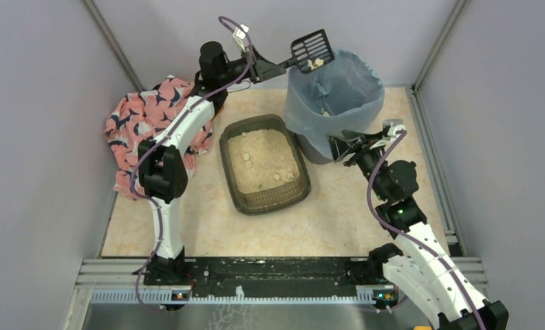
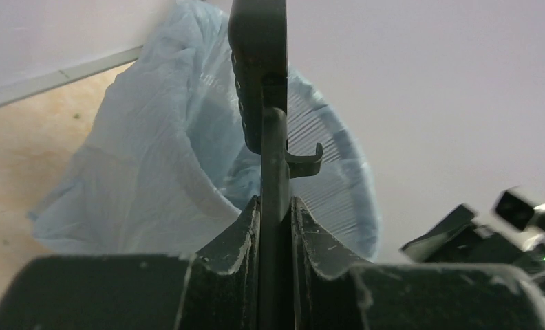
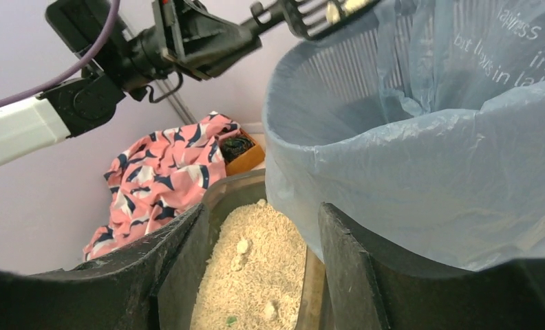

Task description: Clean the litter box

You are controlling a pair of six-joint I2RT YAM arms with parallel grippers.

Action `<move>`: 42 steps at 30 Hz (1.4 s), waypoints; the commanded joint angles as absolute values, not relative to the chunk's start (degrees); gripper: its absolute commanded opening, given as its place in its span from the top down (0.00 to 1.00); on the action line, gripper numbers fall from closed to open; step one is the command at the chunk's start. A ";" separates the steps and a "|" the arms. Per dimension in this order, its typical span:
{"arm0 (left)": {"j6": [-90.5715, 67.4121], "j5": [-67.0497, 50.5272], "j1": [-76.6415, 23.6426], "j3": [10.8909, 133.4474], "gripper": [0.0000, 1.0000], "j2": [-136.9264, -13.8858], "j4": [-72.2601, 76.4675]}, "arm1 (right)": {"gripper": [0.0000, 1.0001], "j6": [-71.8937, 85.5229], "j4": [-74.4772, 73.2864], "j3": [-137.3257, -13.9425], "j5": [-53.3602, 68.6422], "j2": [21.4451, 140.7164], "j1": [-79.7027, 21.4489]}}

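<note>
The litter box (image 1: 270,203), a dark tray of beige granules with a few pale clumps (image 1: 248,162), sits mid-table. It also shows in the right wrist view (image 3: 230,187). My left gripper (image 1: 271,69) is shut on the handle of the black slotted scoop (image 1: 313,48). It holds the scoop head, with pale clumps on it, over the rim of the bin (image 1: 335,103). In the left wrist view the handle (image 2: 275,155) stands clamped between the jaws of the gripper (image 2: 275,214). My right gripper (image 1: 338,146) is open and empty beside the bin's lower right wall.
A pink patterned cloth (image 1: 153,120) lies heaped at the left of the table, over a small orange box (image 3: 246,155). Grey walls enclose the table on three sides. A metal rail (image 1: 270,278) runs along the near edge.
</note>
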State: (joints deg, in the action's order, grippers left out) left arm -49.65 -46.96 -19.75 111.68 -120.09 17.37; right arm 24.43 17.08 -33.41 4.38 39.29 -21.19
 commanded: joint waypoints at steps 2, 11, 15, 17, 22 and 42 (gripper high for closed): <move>-26.41 -44.81 -22.48 111.49 1.00 -117.51 11.20 | 0.39 21.97 19.67 -34.19 5.28 38.95 -20.83; 8.24 -27.39 -32.79 104.84 1.00 -107.49 5.10 | 0.38 22.91 23.13 -32.96 7.15 42.10 -20.83; 18.35 -22.11 -37.40 101.34 1.00 -104.69 6.79 | 0.38 22.94 23.61 -33.40 8.65 43.75 -20.83; 19.32 -22.17 -37.78 101.22 1.00 -104.52 6.87 | 0.38 23.02 23.85 -33.42 8.86 44.02 -20.83; 21.07 -20.43 -38.17 101.21 1.00 -105.07 6.49 | 0.37 22.71 23.14 -33.83 8.96 44.15 -20.83; -7.70 -18.22 -29.55 93.23 1.00 -97.51 19.96 | 0.37 23.38 22.94 -39.81 10.02 40.74 -19.95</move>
